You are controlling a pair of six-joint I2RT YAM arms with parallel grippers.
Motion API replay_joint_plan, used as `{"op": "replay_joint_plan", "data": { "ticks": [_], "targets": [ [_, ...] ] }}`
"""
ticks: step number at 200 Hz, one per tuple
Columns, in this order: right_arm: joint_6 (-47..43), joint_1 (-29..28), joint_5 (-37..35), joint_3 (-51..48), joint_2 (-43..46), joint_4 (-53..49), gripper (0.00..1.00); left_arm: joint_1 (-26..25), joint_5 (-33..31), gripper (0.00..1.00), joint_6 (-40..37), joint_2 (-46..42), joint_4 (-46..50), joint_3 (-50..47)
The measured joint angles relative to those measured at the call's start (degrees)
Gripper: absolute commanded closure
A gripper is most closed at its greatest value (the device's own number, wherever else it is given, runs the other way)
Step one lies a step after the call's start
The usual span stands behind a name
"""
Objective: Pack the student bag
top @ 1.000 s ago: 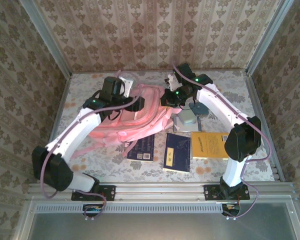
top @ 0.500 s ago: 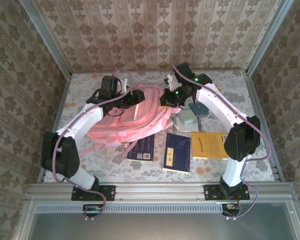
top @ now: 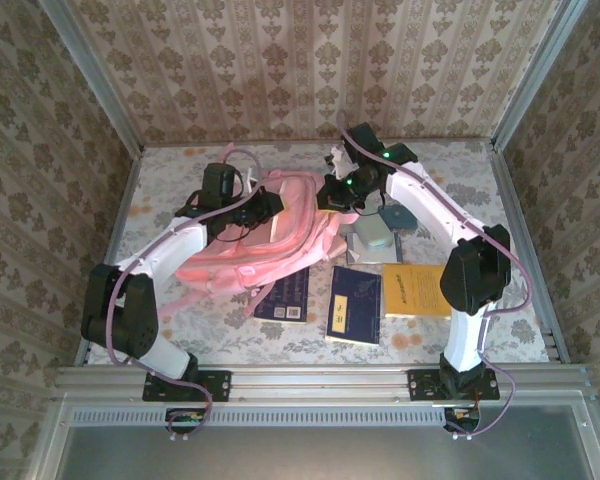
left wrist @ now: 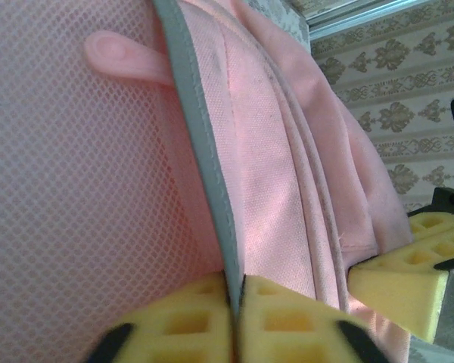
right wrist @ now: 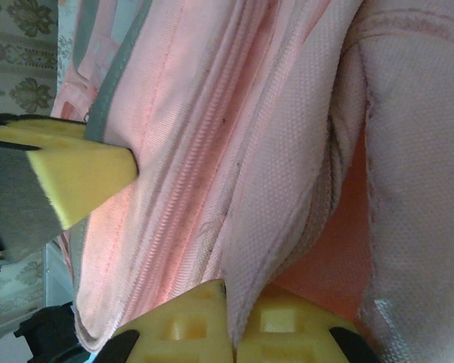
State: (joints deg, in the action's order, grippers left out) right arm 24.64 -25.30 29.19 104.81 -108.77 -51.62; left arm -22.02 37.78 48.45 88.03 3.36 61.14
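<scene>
From above, the student bag point(top: 250, 250) is seen slanting between both claws, the left gripper point(top: 278, 207) and right gripper point(top: 332, 195) at its far opening. At the left wrist, the bag's grey binding point(left wrist: 200, 151) is clamped. At the right wrist, a pink fold point(right wrist: 246, 249) of the bag is pinched.

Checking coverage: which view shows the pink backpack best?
Top view: most of the backpack shows, outline included. Left wrist shows its grey trim pinched in the left hand; right wrist, a fold in the right hand.
</scene>
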Motion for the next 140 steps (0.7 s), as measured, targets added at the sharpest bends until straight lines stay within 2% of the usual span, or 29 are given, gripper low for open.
{"op": "replay_joint_plan", "data": {
  "ticks": [1, 3, 5, 7, 9, 10, 11, 13, 18, 47, 73, 97, 106, 118, 140],
  "targets": [
    [0.00, 0.02, -0.02, 0.11, -0.04, -0.02, 0.93, 0.00, 0.02, 1.00, -0.13, 0.00, -0.04, 0.00],
    [0.02, 0.02, -0.02, 0.20, -0.09, -0.04, 0.84, 0.02, 0.02, 1.00, -0.04, 0.00, -0.24, 0.00],
    [0.17, 0.04, -0.02, 0.28, -0.15, -0.02, 0.82, 0.07, -0.02, 1.00, 0.28, 0.00, -0.28, 0.00],
    [0.26, 0.04, -0.02, 0.37, -0.17, 0.02, 0.71, 0.13, 0.02, 1.00, 0.31, 0.00, -0.42, 0.00],
    [0.20, 0.04, -0.07, 0.39, -0.20, 0.02, 0.67, 0.15, 0.02, 1.00, 0.52, 0.00, -0.48, 0.00],
    [0.26, 0.07, -0.07, 0.42, -0.22, 0.04, 0.60, 0.22, 0.02, 1.00, 0.59, 0.00, -0.50, 0.00],
    [0.28, 0.07, -0.07, 0.42, -0.22, 0.07, 0.60, 0.24, 0.04, 1.00, 0.66, 0.00, -0.52, 0.00],
    [0.59, 0.09, -0.13, 0.42, -0.22, 0.07, 0.52, 0.35, 0.15, 1.00, 0.92, 0.00, -0.70, 0.00],
    [0.59, 0.13, -0.24, 0.42, -0.22, 0.22, 0.43, 0.52, 0.35, 1.00, 1.42, 0.00, -0.90, 0.00],
    [0.57, 0.13, -5.60, -2.38, 2.16, 3.85, 0.22, 2.54, 0.79, 1.00, 4.59, 0.00, -2.14, 0.20],
    [-0.63, 0.02, -13.57, -13.88, 13.44, 11.63, 0.23, 4.68, 0.46, 1.00, 7.78, -0.20, -3.17, 0.35],
    [-3.74, -2.03, -18.69, -31.95, 30.69, 28.39, 0.31, 6.43, -0.90, 1.00, 11.74, -0.26, -5.14, 0.46],
    [-7.39, -5.64, -20.70, -39.34, 37.13, 35.50, 0.34, 6.78, -1.66, 1.00, 13.35, -0.26, -6.21, 0.46],
    [-11.56, -12.59, -22.45, -46.40, 42.07, 42.80, 0.43, 7.10, -2.78, 1.00, 15.47, -0.26, -7.50, 0.46],
    [-16.83, -23.04, -24.33, -54.66, 41.31, 55.71, 0.54, 7.10, -4.26, 1.00, 18.71, -0.26, -9.29, 0.46]
  ]
}}
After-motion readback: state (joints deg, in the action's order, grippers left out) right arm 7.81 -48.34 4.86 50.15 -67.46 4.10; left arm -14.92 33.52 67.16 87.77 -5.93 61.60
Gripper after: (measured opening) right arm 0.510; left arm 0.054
